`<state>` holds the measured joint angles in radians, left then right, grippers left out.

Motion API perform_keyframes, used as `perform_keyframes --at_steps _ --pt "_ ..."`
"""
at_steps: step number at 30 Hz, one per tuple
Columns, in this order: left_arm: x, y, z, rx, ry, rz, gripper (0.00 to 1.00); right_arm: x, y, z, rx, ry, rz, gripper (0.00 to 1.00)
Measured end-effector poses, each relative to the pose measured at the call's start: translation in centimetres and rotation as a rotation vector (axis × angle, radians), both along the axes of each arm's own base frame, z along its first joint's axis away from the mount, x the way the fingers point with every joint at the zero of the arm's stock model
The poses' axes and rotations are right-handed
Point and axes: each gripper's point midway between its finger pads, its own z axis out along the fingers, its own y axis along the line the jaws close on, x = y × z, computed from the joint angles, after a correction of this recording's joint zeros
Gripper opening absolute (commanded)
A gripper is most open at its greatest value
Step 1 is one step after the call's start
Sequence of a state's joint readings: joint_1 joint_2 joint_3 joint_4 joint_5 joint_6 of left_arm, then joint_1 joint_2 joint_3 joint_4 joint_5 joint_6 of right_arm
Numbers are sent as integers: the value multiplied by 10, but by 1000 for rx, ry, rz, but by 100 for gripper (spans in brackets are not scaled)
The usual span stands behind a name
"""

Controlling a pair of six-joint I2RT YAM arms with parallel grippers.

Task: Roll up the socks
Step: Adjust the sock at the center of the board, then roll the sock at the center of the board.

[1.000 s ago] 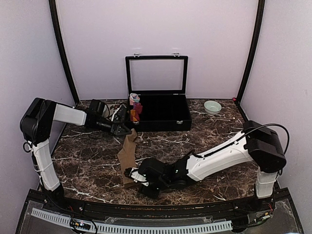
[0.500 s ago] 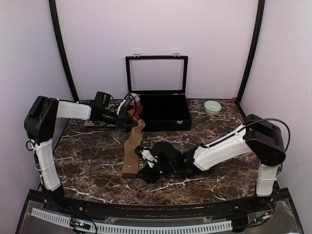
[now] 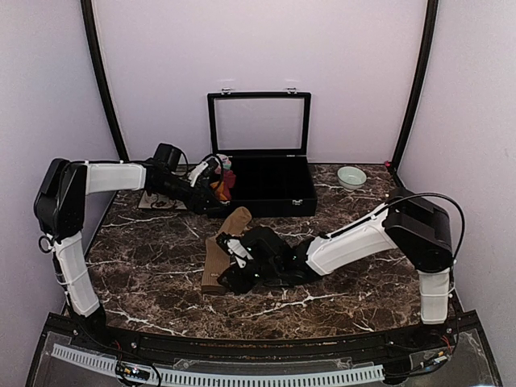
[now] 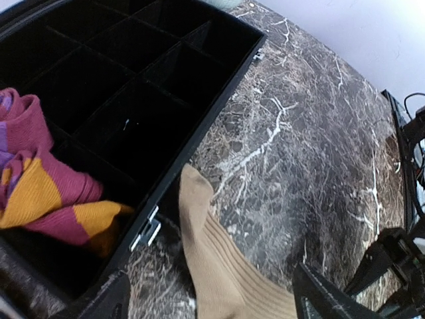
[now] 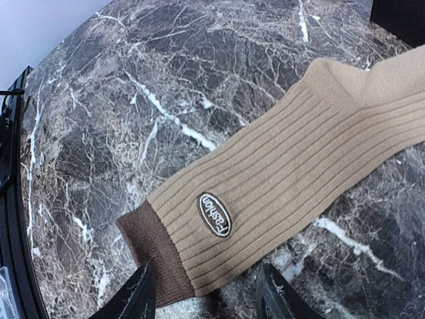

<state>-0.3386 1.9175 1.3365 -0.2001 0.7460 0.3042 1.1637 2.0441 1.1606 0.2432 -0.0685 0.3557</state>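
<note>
Tan ribbed fabric sock [image 5: 279, 166]: flat on dark marble table [image 5: 99, 100], toe end cut off in the right wrist view.
Left claw [image 4: 219, 300]: wide open, empty, over the sock.
Right claw [image 5: 207, 299]: half open, straddling the brown cuff.

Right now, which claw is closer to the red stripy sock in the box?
Left. The left claw hovers at the box front edge, right beside the red stripy sock. The right claw is farther away, down at the tan sock brown cuff.

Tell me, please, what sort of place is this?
Probably a robot test booth in a lab, not a home: plain lilac walls in a black frame enclose a marble-patterned table, with a left arm and a right arm bolted at its near edge.
</note>
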Motion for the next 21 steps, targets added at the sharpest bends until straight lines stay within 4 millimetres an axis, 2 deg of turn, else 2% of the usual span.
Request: perform_keyframes --at_steps 3,7,10,14,16,19,21 --pt "-12 12 20 36 -48 -3 99 0 2 3 2 -14 19 52" --pt "-54 35 52 70 -142 -23 99 -6 -1 4 -37 -105 107 60" --pt "-81 57 67 111 -213 14 99 -17 -5 6 -70 -182 194 64" --pt "-95 91 81 185 -310 129 99 -22 -5 5 -114 -261 273 63" --pt "-102 100 89 192 -339 144 99 -21 -5 5 -122 -293 294 61" --pt "-119 100 85 192 -317 76 98 -20 -4 6 -130 -331 319 58" --pt "-135 98 68 198 -257 6 95 -19 -1 7 -128 -355 331 54"
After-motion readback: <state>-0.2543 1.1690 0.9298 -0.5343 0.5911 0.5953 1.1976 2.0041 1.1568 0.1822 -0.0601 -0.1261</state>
